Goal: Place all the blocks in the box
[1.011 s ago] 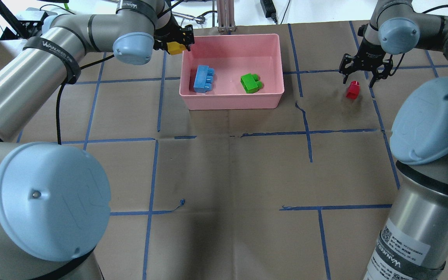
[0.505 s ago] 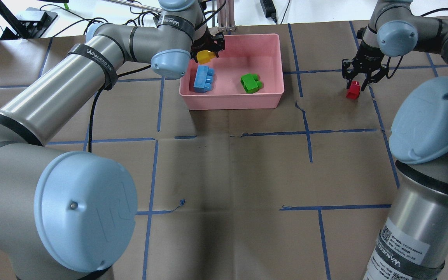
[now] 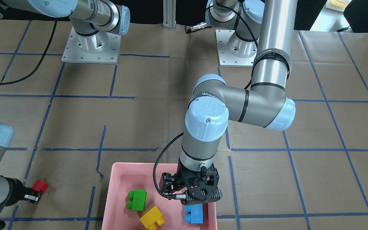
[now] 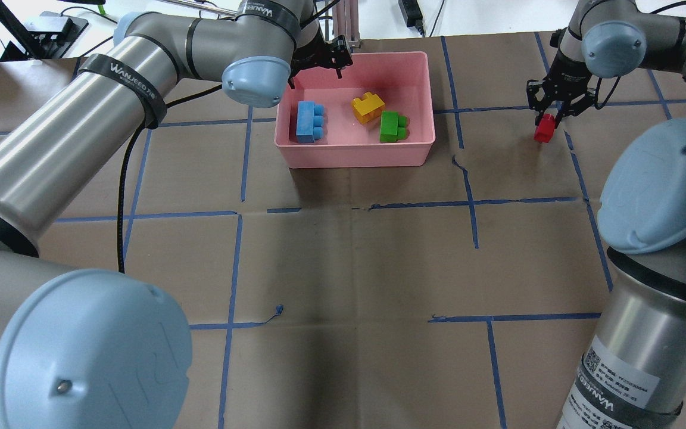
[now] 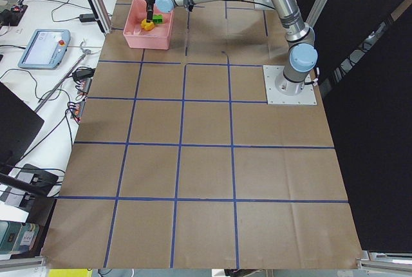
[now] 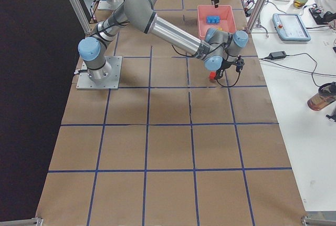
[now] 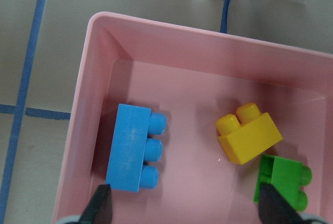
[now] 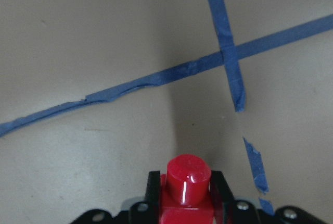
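Note:
The pink box point(image 4: 355, 156) stands at the far middle of the table. In it lie the blue brick point(image 4: 308, 121), the yellow brick point(image 4: 368, 108) and the green brick point(image 4: 392, 126). My left gripper point(image 4: 320, 58) hangs open and empty over the box's back left part. The left wrist view shows its fingertips point(image 7: 101, 207) spread wide over the blue brick point(image 7: 130, 148), yellow brick point(image 7: 248, 135) and green brick point(image 7: 283, 182). My right gripper point(image 4: 548, 114) is shut on the red brick point(image 4: 544, 128), right of the box. The brick's stud point(image 8: 187, 178) shows between the fingers.
Brown paper with a blue tape grid point(image 4: 468, 202) covers the table. An aluminium post point(image 4: 346, 24) and a power adapter point(image 4: 409, 13) sit just behind the box. In the front-facing view the left arm's elbow point(image 3: 235, 105) hangs over the table's middle.
My left gripper moved right over the box and let go of the yellow brick, which now lies inside. The green brick has shifted. My right gripper shut on the red brick.

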`<move>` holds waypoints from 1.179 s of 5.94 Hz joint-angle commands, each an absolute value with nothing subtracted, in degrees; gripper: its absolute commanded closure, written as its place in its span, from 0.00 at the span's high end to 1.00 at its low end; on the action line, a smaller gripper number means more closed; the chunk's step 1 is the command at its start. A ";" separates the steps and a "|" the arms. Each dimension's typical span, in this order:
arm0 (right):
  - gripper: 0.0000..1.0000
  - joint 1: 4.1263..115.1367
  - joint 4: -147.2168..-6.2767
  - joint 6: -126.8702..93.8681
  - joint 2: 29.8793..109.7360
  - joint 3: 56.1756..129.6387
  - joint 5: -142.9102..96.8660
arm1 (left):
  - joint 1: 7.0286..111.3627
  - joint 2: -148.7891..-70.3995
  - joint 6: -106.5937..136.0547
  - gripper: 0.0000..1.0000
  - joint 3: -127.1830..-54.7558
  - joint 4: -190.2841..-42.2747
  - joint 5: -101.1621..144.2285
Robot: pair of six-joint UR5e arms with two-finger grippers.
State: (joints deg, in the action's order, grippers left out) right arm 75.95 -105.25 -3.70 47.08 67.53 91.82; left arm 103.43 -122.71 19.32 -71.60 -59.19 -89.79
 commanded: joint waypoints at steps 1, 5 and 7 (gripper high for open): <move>0.31 76.72 -103.37 -3.69 49.47 61.73 90.54 | 102.32 -114.92 12.52 1.00 -71.54 -70.16 -90.09; 0.31 89.77 -99.66 -5.00 53.88 57.84 86.93 | 96.52 -102.85 9.05 1.00 -74.61 -89.80 -93.87; 0.32 97.44 -102.11 -11.57 51.09 57.83 82.11 | 94.59 -96.72 8.18 1.00 -80.91 -93.85 -93.61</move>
